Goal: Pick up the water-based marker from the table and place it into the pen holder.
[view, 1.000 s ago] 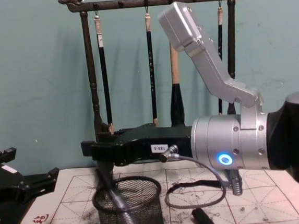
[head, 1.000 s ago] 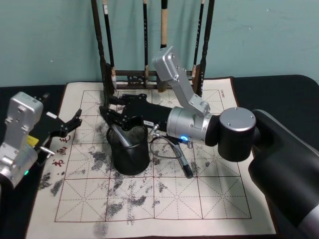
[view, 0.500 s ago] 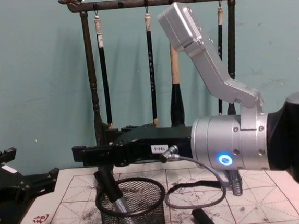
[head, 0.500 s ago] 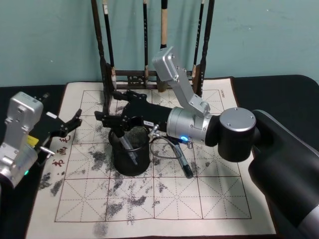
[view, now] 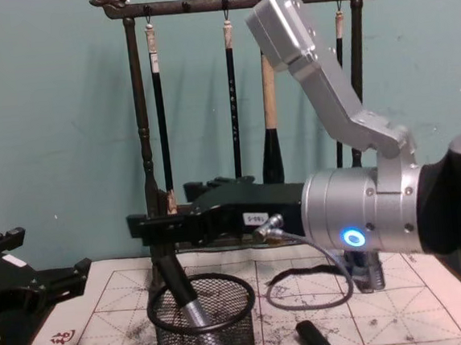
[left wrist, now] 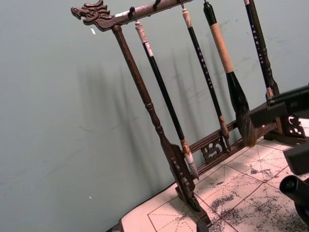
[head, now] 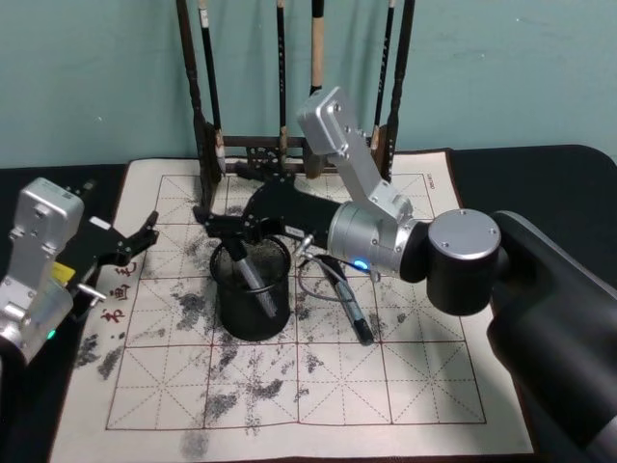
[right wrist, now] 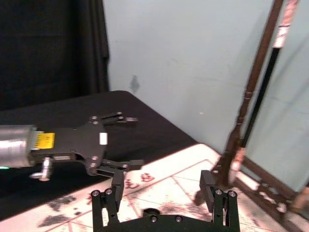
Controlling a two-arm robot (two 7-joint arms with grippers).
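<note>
The pen holder, a round black wire-mesh cup, stands on the inked practice mat. A grey-and-black water-based marker leans inside it, its cap poking above the rim. My right gripper hovers just over the holder's far-left rim, open, nothing between its fingers. From the chest, the marker slants up out of the pen holder to just beneath the right gripper. My left gripper is parked open at the mat's left edge, also showing as the left gripper.
A second dark marker lies on the mat right of the holder, beside a loop of black cable. The tall dark wooden brush rack with hanging brushes stands behind. The brush rack shows against the teal wall.
The right gripper's fingers have spread apart and it has lifted slightly and drawn back. The marker now leans free in the holder. The left arm has not moved.
</note>
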